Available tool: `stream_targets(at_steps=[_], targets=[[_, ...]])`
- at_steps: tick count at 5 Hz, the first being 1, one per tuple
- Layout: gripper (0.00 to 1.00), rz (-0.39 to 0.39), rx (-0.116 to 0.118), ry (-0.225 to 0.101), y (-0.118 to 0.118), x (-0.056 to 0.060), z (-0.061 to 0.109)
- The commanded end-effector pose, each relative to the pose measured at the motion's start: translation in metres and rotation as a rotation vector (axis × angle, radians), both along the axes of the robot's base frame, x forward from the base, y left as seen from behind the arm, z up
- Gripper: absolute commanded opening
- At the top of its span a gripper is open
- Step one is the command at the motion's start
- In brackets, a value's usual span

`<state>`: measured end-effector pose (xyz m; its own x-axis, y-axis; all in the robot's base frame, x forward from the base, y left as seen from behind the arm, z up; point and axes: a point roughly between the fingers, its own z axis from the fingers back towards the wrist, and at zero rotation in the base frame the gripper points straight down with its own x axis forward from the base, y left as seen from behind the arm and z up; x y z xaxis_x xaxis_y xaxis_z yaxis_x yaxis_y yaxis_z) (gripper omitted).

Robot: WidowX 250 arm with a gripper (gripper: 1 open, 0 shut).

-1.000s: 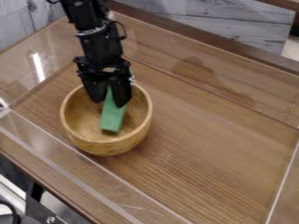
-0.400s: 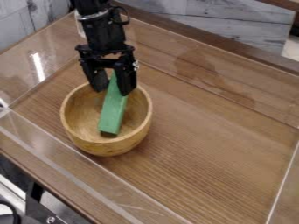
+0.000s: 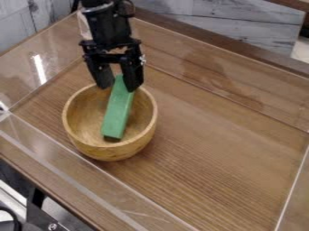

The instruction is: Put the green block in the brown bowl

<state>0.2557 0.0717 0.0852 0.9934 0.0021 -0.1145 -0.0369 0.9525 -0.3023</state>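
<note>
Now that the jaws stand released and higher, the green block point(image 3: 117, 110) leans in the brown bowl point(image 3: 85, 140).

Gripper point(image 3: 111, 79) now higher than a second ago, lifted up from inside the bowl point(image 3: 85, 143) to above its far rim, jaws spread wide. Block point(image 3: 117, 112) below the fingertips no longer clasped between them, more of its length bared, leaning from bowl floor up against the far rim.
</note>
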Motion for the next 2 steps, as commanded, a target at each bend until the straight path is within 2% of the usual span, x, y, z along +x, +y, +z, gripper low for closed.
stream_targets(at_steps=[1, 2], targets=[[1.0, -0.011, 0.029, -0.086, -0.0012, 0.0134, 0.0287], [1.0, -0.016, 0.025, -0.092, -0.0049, 0.0161, 0.0332]])
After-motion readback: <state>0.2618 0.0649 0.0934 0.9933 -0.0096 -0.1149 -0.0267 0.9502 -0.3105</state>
